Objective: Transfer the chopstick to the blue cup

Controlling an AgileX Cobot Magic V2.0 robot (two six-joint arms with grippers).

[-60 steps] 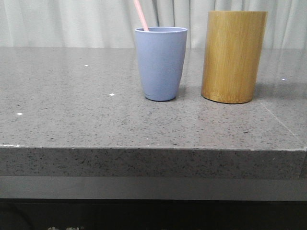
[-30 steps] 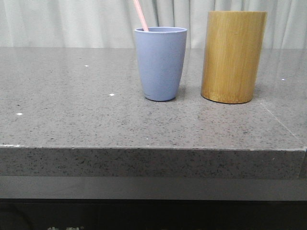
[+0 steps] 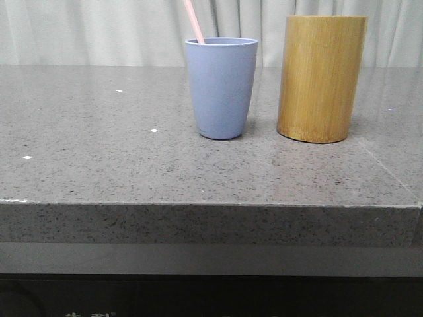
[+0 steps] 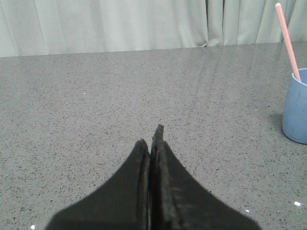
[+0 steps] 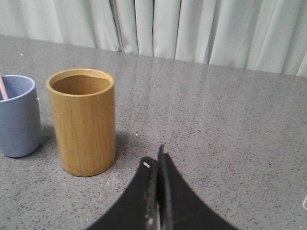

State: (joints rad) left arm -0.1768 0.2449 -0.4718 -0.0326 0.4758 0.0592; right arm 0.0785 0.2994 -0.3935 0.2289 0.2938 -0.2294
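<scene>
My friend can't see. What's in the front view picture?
A blue cup with a pink chopstick sticking out stands on a grey table. A taller bamboo holder stands to its right, apart from it. Pale curtains hang behind.

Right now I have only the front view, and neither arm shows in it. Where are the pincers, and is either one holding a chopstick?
Observer: The left pincer is shut with nothing between its fingers. It has bare countertop ahead of it and is well apart from the blue cup, where a pink chopstick leans on the rim.
Operator: And the right one?
Observer: The right pincer is also shut and empty. It sits short of the bamboo holder and touches neither the holder nor the cup.
</scene>
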